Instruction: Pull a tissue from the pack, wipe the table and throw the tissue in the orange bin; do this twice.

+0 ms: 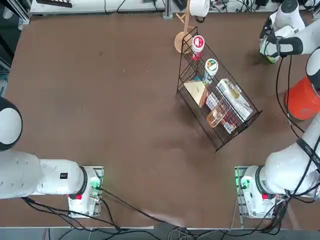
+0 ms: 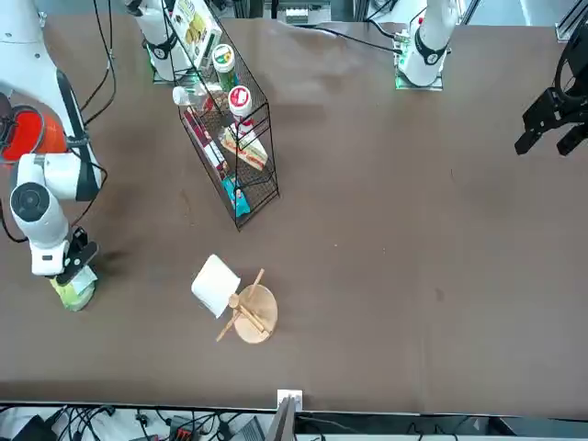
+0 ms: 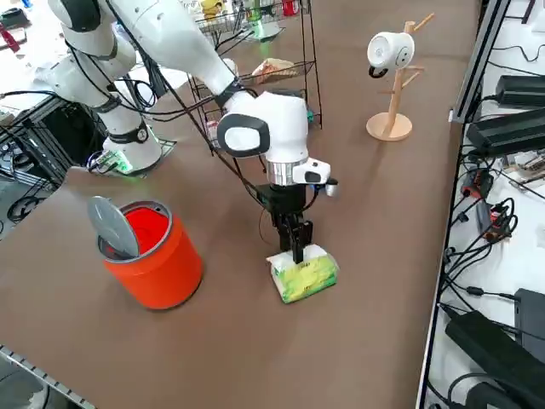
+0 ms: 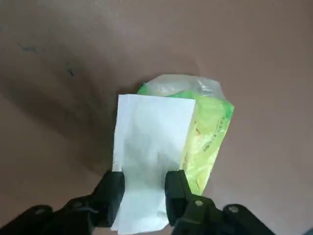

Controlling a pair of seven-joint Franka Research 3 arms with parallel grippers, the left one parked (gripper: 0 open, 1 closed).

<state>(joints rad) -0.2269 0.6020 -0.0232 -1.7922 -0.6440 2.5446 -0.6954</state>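
Observation:
The green pack [image 3: 305, 274] lies on the brown table [image 1: 100, 100] at its far right; a sliver of it [image 1: 270, 59] shows under the arm from above, and it [image 2: 73, 292] sits near the left edge in the front view. A white tissue [image 4: 151, 137] stands up out of the pack [image 4: 208, 132]. My right gripper [image 3: 298, 247] points down at a slant onto the pack. Its fingers [image 4: 113, 188] stand on either side of the tissue with a gap between them, so the gripper [image 4: 144, 183] is open. The orange bin [image 3: 153, 256] stands beside the pack, toward the robot's bases.
A black wire basket [image 1: 217, 95] full of snack packets and red-lidded cups lies mid-table. A wooden mug tree [image 3: 392, 94] carrying a white mug [image 3: 387, 49] stands at the far edge. The bin's grey swing lid [image 3: 115, 226] is tilted. Cables trail off the table's right edge.

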